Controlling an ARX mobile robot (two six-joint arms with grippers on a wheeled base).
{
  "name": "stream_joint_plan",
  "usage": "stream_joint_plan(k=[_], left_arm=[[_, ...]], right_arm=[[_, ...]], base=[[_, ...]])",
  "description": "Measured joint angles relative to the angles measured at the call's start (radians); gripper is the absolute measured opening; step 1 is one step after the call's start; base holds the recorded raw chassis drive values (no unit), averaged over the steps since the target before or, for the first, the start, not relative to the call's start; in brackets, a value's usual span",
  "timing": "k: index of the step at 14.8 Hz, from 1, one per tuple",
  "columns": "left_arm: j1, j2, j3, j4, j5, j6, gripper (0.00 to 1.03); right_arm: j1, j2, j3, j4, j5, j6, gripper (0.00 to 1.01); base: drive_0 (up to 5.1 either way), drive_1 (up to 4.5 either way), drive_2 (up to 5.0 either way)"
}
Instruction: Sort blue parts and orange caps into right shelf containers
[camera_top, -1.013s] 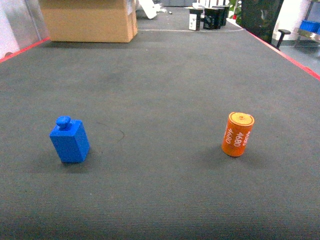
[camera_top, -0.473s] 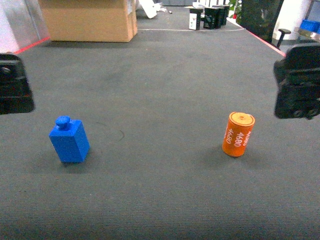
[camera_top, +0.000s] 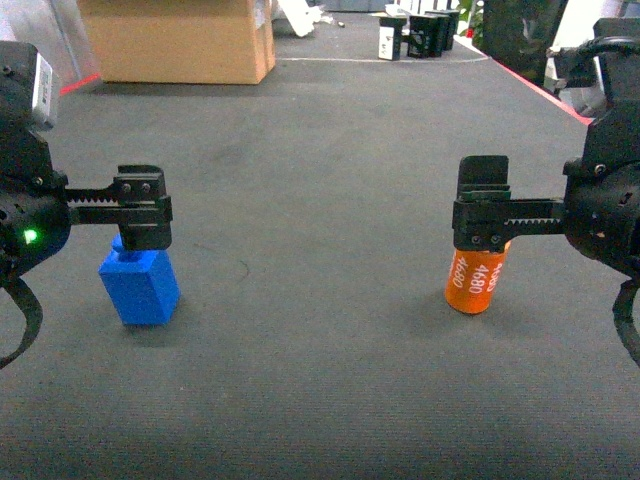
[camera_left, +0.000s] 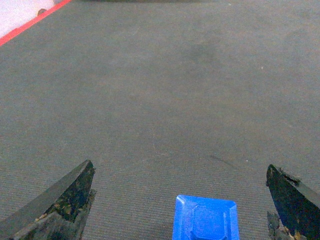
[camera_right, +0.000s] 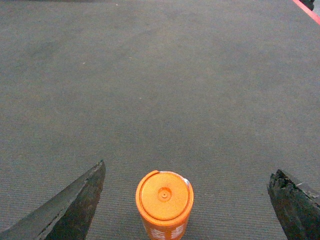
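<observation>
Left gripper (camera_left: 180, 200): jaws wide apart, hanging over the blue part (camera_left: 205, 220), which stands between the fingers and touches neither.
Right gripper (camera_right: 190, 200): jaws spread just as wide; the orange cap (camera_right: 164, 201) stands upright between them, a bit nearer the left finger, not touched.
Blue part: on the grey mat (camera_top: 320, 350), just under and in front of the left gripper (camera_top: 140, 208).
Orange cap: on the mat, directly below the right gripper (camera_top: 483, 205).
Done: nothing sorted, as far as I can see; both pieces sit on the mat.
Left: close on each piece, lift, carry to the crates; no shelf or crate plainly in view.
</observation>
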Motion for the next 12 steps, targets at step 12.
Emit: stream_joint_plan(k=[12], left_arm=[[0.017,0.186,0.090,-0.016,0.062,-0.056,0.98]], right_arm=[[-0.006,0.218,0.153,-0.008,0.008,0.023,0.98]], base=[[0.0,0.00,0.0]])
